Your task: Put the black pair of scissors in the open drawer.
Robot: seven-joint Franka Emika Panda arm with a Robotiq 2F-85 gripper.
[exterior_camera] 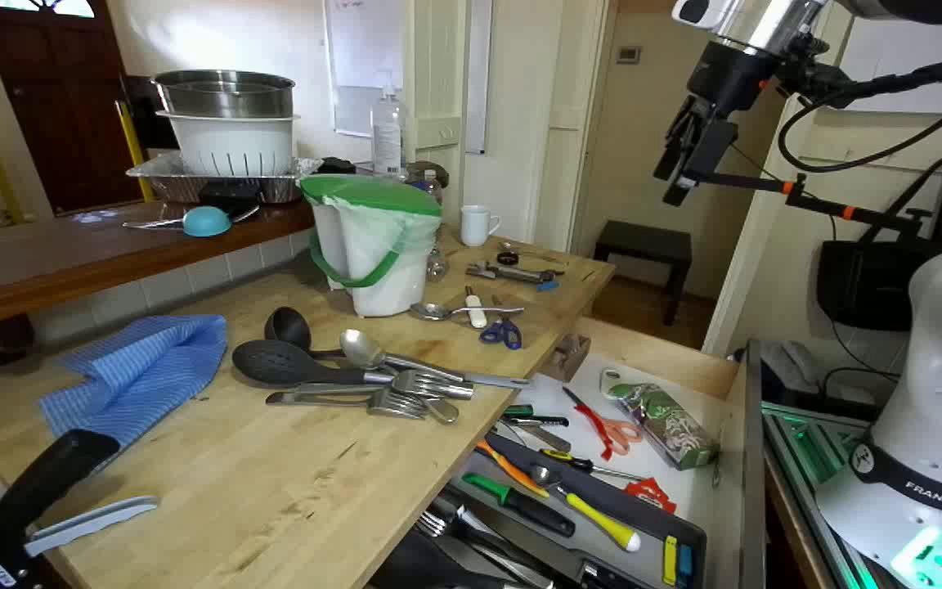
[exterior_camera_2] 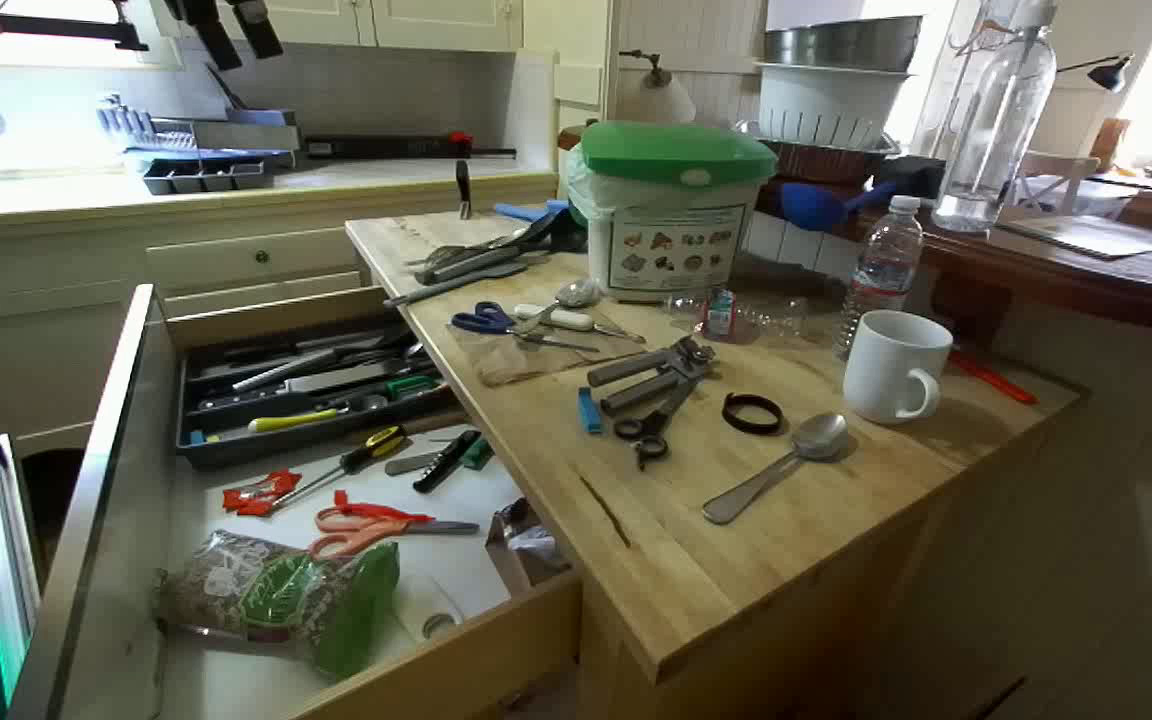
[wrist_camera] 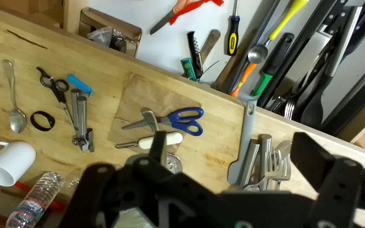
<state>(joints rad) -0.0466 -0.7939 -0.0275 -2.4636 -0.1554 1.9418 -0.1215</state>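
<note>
The black scissors [exterior_camera_2: 648, 440] lie on the worktop beside a can opener, near the table edge in an exterior view. In the wrist view they show at the left [wrist_camera: 57, 88], with handle loops toward the drawer side. The open drawer [exterior_camera: 753, 474] of pale wood runs along the table's side, in both exterior views [exterior_camera_2: 476, 655]; the wrist view shows its white floor [wrist_camera: 160, 41] at the top. My gripper [wrist_camera: 228, 136] is open and empty, high above the worktop, over the forks and grey spatula. It shows raised in both exterior views [exterior_camera: 673, 184] [exterior_camera_2: 239, 45].
Blue-handled scissors [wrist_camera: 182, 122] and a white-handled peeler [wrist_camera: 160, 140] lie on brown paper nearby. A white mug [exterior_camera_2: 896, 365], a black ring [exterior_camera_2: 752, 413] and a spoon [exterior_camera_2: 776, 468] stand or lie near the black scissors. A tall green-lidded bin [exterior_camera: 373, 245] stands on the worktop.
</note>
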